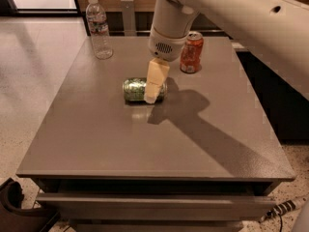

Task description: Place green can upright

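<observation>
Green metal with pale markings sits near the middle of the grey surface [87, 144]: the green can [133, 90] lies on its side there, its length running left to right, so it is not upright.

The cream-coloured gripper [151, 96] points down from the round white wrist at the end of the arm [231, 8], which enters from the upper right. It is tilted a little, with its tip low over the right part of the green can. From where we look, it covers that end of the can. We cannot tell whether the gripper touches the can. We also cannot tell whether it is released, clenched, or grasping anything.

An orange-red can [191, 52] stands upright behind the gripper and to its right, near the far edge of the surface and apart from the green can. A clear water bottle [99, 28] stands upright near the far left corner, well apart from both cans.

A dark shadow [203, 129] of the arm runs across the surface from the green can towards the right front corner.

Below the front edge of the surface we see a drawer front [154, 204] of the same grey. The floor [29, 81] to the left is pale and speckled. A cable [285, 209] lies at the lower right.
</observation>
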Action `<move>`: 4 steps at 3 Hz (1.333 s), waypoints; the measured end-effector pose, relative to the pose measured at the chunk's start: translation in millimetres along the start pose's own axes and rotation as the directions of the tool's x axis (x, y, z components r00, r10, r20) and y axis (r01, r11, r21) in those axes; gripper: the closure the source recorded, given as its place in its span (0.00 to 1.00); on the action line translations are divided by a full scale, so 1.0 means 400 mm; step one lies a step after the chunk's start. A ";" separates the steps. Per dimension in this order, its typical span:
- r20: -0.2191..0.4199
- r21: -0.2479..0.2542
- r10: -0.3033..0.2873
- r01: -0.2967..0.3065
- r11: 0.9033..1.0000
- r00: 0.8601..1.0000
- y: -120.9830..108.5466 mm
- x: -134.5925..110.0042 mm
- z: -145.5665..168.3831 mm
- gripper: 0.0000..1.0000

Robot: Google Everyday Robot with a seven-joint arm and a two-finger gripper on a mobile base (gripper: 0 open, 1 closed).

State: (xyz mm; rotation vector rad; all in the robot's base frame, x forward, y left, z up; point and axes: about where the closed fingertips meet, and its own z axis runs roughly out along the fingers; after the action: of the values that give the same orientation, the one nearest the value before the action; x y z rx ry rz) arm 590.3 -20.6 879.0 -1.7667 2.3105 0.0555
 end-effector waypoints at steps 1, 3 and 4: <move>0.000 0.000 0.000 0.000 1.000 1.000 0.000 0.000 0.000 0.00; 0.010 -0.065 -0.081 0.081 0.995 0.997 0.019 -0.034 0.080 0.00; 0.008 -0.075 -0.107 0.107 0.991 0.994 0.023 -0.051 0.102 0.00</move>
State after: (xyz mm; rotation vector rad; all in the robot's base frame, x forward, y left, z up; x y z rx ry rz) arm 593.0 8.3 842.6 -1.9221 2.2342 0.1299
